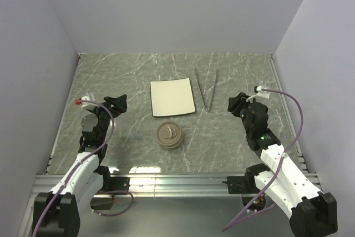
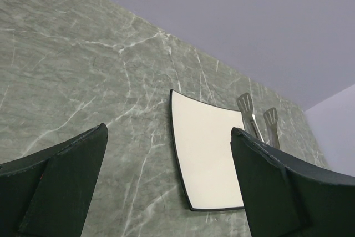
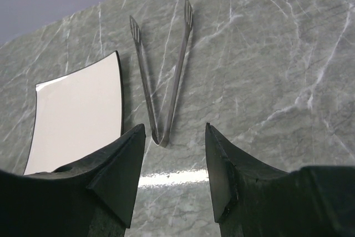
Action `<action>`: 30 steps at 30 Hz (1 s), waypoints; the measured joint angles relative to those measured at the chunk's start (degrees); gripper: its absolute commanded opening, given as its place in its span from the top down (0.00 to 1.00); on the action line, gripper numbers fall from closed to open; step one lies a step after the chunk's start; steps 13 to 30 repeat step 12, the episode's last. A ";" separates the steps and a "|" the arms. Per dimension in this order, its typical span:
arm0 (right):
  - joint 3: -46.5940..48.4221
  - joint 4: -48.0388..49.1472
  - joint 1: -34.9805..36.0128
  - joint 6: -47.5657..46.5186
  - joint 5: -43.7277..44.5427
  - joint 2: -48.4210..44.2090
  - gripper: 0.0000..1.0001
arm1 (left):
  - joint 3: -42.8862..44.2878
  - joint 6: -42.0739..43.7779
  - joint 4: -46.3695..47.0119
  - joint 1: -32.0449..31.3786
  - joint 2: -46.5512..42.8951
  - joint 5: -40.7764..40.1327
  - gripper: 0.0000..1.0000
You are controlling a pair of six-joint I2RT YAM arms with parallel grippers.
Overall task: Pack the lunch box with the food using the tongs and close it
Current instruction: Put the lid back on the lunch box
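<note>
Tongs (image 1: 206, 89) lie flat on the desk (image 1: 111, 76), just right of the white square plate (image 1: 172, 97), hinge end nearest the right end effector (image 3: 173, 166). The round brown lidded box (image 1: 169, 135) sits centre, lid on. Both end effectors are spread, nothing held. If the tongs are wanted, they are best gripped near the hinge.

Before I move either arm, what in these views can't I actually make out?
- Round brown container: seen only from the top camera, too small to tell what lies on it; outside both wrist views.
- White square piece: whether it is lid or tray is unclear; near corner hidden by the left pincer fingers in that wrist view.
- Tongs: handles hidden behind a left wrist finger.
- Food: none identifiable.
</note>
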 measured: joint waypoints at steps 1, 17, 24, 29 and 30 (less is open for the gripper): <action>0.00 0.00 -0.04 0.00 -0.15 0.00 0.45 | 0.00 0.00 0.02 0.00 -0.02 -0.11 0.01; 0.00 0.07 -0.52 0.00 -1.11 0.00 0.45 | 0.00 0.02 0.04 0.00 1.49 -0.33 0.01; 0.00 0.07 -0.52 0.00 -1.11 0.00 0.45 | 0.00 0.02 0.04 0.00 1.49 -0.33 0.01; 0.00 0.07 -0.52 0.00 -1.11 0.00 0.45 | 0.00 0.02 0.04 0.00 1.49 -0.33 0.01; 0.00 0.07 -0.52 0.00 -1.11 0.00 0.45 | 0.00 0.02 0.04 0.00 1.49 -0.33 0.01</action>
